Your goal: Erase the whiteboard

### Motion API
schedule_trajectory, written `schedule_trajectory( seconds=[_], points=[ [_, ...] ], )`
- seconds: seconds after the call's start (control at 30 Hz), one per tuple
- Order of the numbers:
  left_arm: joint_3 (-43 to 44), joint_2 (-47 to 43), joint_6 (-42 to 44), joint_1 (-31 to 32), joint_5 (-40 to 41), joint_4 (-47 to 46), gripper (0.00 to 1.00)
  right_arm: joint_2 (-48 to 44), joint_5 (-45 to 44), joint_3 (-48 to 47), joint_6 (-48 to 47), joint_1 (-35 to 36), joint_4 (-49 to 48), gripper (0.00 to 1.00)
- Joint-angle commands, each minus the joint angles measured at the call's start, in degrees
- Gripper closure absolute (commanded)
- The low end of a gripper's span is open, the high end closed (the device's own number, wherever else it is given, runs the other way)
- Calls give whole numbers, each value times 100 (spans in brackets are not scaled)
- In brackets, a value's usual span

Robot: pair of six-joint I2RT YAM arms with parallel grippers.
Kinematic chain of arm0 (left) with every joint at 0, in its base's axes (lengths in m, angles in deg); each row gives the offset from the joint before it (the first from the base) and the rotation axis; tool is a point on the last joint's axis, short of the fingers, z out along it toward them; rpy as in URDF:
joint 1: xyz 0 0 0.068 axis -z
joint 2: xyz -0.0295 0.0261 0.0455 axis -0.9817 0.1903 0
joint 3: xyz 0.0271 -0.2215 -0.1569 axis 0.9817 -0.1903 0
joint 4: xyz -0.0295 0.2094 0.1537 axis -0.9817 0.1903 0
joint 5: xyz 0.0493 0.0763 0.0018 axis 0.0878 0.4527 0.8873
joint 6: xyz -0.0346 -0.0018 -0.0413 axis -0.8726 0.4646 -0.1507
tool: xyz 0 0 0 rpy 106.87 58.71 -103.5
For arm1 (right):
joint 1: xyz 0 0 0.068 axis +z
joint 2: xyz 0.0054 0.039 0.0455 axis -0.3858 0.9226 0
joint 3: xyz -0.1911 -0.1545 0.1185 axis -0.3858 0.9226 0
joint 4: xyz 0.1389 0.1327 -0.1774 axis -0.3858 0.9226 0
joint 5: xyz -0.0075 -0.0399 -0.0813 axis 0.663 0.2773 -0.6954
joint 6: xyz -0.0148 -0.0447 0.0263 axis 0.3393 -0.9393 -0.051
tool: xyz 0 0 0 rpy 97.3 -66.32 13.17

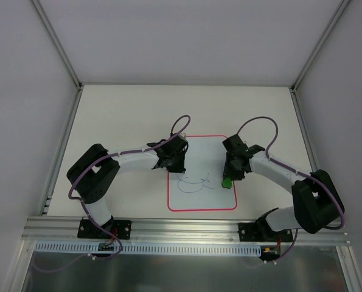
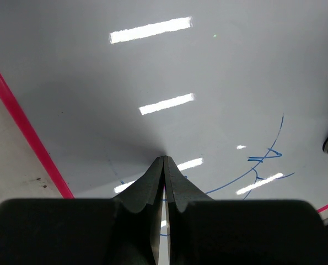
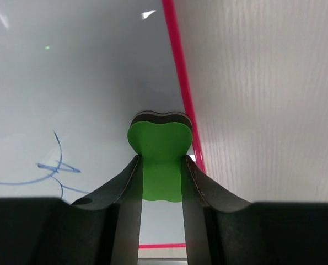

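The whiteboard [image 1: 199, 198] lies flat in the middle of the table, white with a thin red-pink border and blue scribbles [image 1: 193, 184] across its middle. My right gripper [image 1: 228, 177] is shut on a small green eraser [image 1: 227, 181] over the board's right edge; in the right wrist view the eraser [image 3: 160, 157] sits between both fingers, its dark felt side towards the whiteboard [image 3: 70, 83]. My left gripper [image 1: 173, 167] is shut on nothing, its tips [image 2: 164, 160] down at the whiteboard [image 2: 152, 66] near its left border.
The red-pink border [image 2: 26, 132] runs diagonally left of my left fingers, with bare table [image 2: 9, 165] beyond it. To the right of the eraser, bare white table [image 3: 263, 99] spreads past the border [image 3: 180, 83]. Enclosure walls and metal posts [image 1: 59, 48] ring the table.
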Motion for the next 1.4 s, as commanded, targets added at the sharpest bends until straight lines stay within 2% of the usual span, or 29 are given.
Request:
schedule_trajectory(
  seconds=[0.0,0.23,0.5,0.6,0.67,0.7,0.73,0.77,0.8,0.87,0.9,1.0,1.13,1.17,1.2,1.37],
  points=[
    [-187,195,18,-49,91,716,96,-216,147,585,438,464,926,100],
    [-160,186,27,-75,74,698,96,-113,410,498,966,1456,638,100],
    [-239,28,-61,-84,126,707,97,758,104,-740,1002,1836,277,100],
    [-336,-209,-114,-119,205,716,94,724,-107,-786,1055,1827,277,98],
    [-406,-437,-166,-163,258,724,87,610,-178,-777,1029,1818,285,91],
    [-450,-525,-175,-207,284,733,83,453,-195,-768,1011,1810,294,82],
    [-468,-683,-175,-224,389,751,79,364,-257,-759,985,1801,312,76],
    [-485,-771,-193,-225,451,786,70,276,-318,-785,958,1783,381,71],
    [-468,-842,-193,-225,512,838,66,84,-449,-820,932,1766,556,59],
    [-433,-1044,-202,-225,627,917,57,-110,-573,-926,783,1652,715,50],
    [-363,-1088,-219,-225,645,1022,50,-216,-617,-926,739,1582,838,45],
    [-257,-1220,-245,-207,618,1120,36,-717,-583,-786,537,1099,874,36],
    [84,-1133,-316,29,592,1216,31,-1156,-293,-522,168,396,883,35],
    [173,-1072,-359,109,592,1234,31,-1270,-258,-435,106,73,866,37],
    [391,-1010,-386,196,583,1260,30,-1298,-222,-277,-16,-96,848,45],
    [1174,-316,-439,759,689,1418,26,-1193,577,216,-404,-1071,252,57]
  ],
)
